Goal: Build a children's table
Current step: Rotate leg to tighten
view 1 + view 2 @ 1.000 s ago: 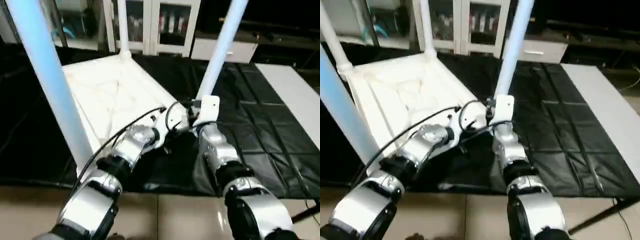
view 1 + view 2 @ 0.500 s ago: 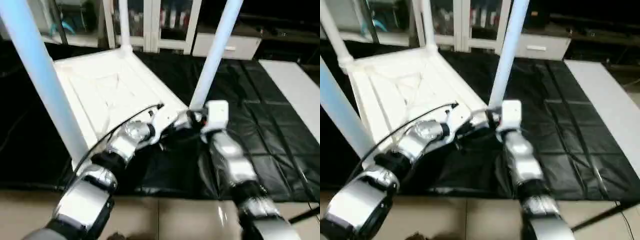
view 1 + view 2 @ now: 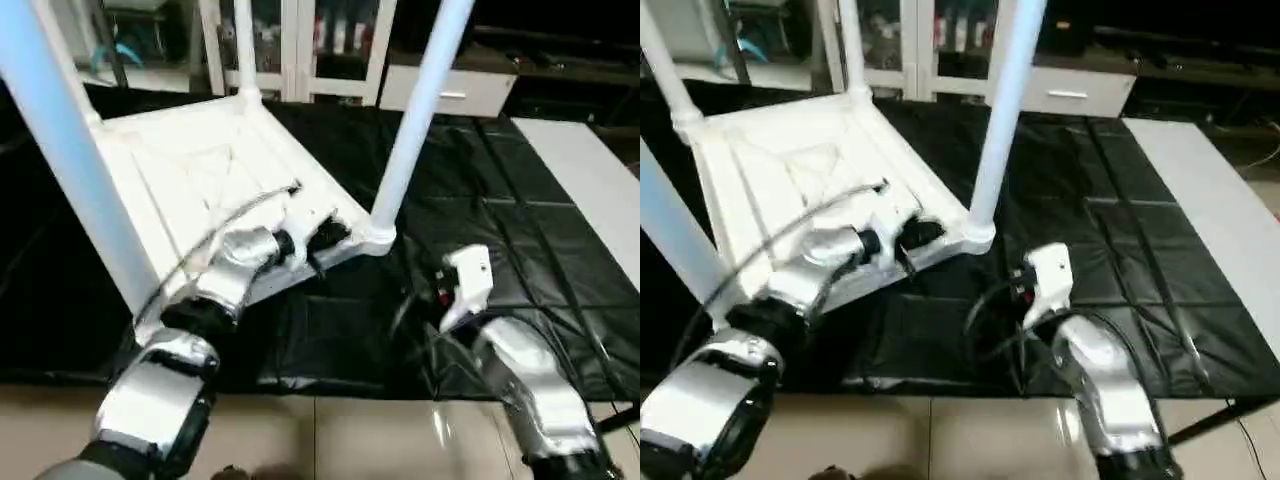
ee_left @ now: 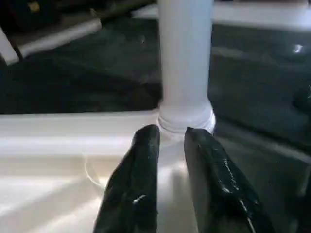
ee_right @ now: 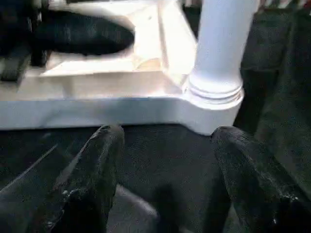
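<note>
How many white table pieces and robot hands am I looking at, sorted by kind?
White tabletop: 1
White legs, standing at its corners: 4 (near left, far left, back, near right)
Robot hands: 2 (left hand, right hand)
Total: 7

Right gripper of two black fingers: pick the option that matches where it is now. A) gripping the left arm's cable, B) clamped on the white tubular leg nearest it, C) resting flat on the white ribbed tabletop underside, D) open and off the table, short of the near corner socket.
D: the right gripper has its fingers spread with only black cover between them, and the white tubular leg stands in its corner socket beyond, untouched.
</note>
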Tool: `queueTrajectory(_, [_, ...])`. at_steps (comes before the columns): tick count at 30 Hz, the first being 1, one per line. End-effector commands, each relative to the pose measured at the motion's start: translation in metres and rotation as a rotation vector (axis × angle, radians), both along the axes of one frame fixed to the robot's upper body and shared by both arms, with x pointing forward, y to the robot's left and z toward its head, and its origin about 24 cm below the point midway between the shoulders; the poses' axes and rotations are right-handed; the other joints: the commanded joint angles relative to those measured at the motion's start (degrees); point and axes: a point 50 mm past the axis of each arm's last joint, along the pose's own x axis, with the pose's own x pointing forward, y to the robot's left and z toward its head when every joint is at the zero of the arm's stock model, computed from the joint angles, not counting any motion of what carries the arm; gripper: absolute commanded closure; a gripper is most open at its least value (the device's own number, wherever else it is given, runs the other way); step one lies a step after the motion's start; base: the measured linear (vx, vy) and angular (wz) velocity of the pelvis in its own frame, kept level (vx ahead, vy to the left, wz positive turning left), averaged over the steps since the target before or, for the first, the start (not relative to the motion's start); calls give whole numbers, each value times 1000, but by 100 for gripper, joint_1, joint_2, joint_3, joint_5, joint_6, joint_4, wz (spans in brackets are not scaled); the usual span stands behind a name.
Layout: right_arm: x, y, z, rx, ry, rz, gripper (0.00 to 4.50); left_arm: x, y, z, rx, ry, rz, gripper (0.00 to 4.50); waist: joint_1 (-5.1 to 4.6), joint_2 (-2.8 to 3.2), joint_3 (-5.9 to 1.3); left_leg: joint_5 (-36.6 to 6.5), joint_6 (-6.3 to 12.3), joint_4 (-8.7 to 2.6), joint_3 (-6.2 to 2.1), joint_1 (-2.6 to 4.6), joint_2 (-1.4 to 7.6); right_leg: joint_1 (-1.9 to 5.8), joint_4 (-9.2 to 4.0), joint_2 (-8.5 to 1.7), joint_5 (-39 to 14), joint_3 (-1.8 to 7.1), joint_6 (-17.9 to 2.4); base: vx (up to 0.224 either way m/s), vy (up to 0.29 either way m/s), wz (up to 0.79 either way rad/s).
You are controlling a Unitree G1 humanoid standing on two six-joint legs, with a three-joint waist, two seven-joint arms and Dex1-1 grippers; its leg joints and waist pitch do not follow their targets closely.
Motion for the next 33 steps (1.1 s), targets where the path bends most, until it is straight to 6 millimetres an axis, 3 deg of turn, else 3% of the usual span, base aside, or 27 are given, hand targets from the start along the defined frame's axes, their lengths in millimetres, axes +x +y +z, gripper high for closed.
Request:
queueTrajectory(1, [-2, -1, 7, 6, -9, 20, 135, -12, 2, 3, -36, 56, -121, 334, 30, -56, -382, -1076, 362, -352, 28, -4, 98, 334, -365, -268, -920, 214, -1121, 0, 0, 0])
queueTrajectory(2, [-2, 0, 8, 9, -5, 35, 135, -19, 4, 3, -44, 97, -177, 334, 28, -73, -398, -943, 379, -346, 33, -5, 107, 359, -317, -281, -751, 221, -1200, 0, 0, 0])
queueTrajectory(4, [-4, 2, 8, 4, -2, 58, 135, -31, 8, 0, -35, 164, -260, 334, 13, -32, -396, -874, 428, -320, 64, 26, 93, 308, -311, -238, -534, 233, -1266, 0, 0, 0])
queueTrajectory(6, [-4, 3, 7, -2, -1, 67, 135, -38, 11, -5, -10, 213, -303, 334, 7, -27, -390, -914, 389, -325, 74, 33, 86, 305, -312, -230, -569, 232, -1256, 0, 0, 0])
queueTrajectory(8, [-5, 5, 8, -4, 1, 83, 135, -49, 22, -23, 149, 298, -346, 334, 4, 4, -357, -1249, 267, -370, 63, 42, 96, 292, -366, -236, -1056, 238, -1125, 0, 0, 0])
queueTrajectory(10, [-5, 6, 9, -4, 2, 86, 135, -49, 25, -27, 191, 304, -335, 334, -3, -8, -351, -1500, 147, -382, 63, 57, 92, 284, -418, -241, -1451, 247, -936, 0, 0, 0])
queueTrajectory(12, [-6, 5, 9, -6, 4, 87, 135, -47, 27, -30, 232, 293, -285, 334, 6, -1, -357, -1519, 101, -382, 61, 74, 99, 271, -428, -250, -1490, 256, -898, 0, 0, 0])
queueTrajectory(16, [-6, 7, 9, -16, 3, 85, 135, -30, 34, -33, 360, 221, -100, 334, 5, 14, -376, -1400, 60, -363, 40, 40, 70, 303, -413, -240, -1362, 249, -775, 0, 0, 0])
queueTrajectory(18, [-6, 7, 10, -13, 1, 86, 135, -22, 36, -32, 406, 187, -25, 334, 10, -22, -376, -1369, 69, -356, 41, 28, 64, 305, -410, -234, -1366, 246, -767, 0, 0, 0])
queueTrajectory(22, [-7, 8, 10, -8, 4, 93, 135, -16, 35, -31, 435, 148, 38, 334, 0, -30, -387, -1320, 74, -351, 24, 3, 56, 323, -416, -243, -1460, 234, -721, 0, 0, 0])
queueTrajectory(24, [-8, 8, 9, -15, 3, 99, 135, -10, 32, -30, 443, 102, 95, 334, -3, 2, -393, -1294, 84, -338, 30, 20, 57, 308, -414, -236, -1374, 240, -766, 0, 0, 0])
queueTrajectory(27, [-8, 8, 9, -17, 1, 97, 135, -6, 28, -30, 451, 54, 132, 334, 17, -20, -407, -1224, 134, -321, 31, 19, 63, 319, -385, -228, -1070, 233, -872, 0, 0, 0])
queueTrajectory(30, [-9, 8, 9, -14, 2, 94, 135, -3, 24, -30, 449, 1, 160, 334, 17, -23, -400, -1263, 176, -317, 28, 3, 50, 321, -402, -221, -1086, 229, -871, 0, 0, 0])
queueTrajectory(31, [-11, 9, 8, -14, 8, 99, 135, -4, 9, -26, 323, -36, 154, 334, 29, -29, -410, -1276, 184, -302, 32, 9, 43, 331, -396, -228, -1098, 232, -847, 0, 0, 0])
queueTrajectory(33, [-11, 9, 8, -14, 10, 102, 135, -6, 4, -23, 252, -34, 138, 334, 38, -43, -416, -1196, 227, -301, 25, -1, 57, 338, -396, -247, -1017, 228, -908, 0, 0, 0])
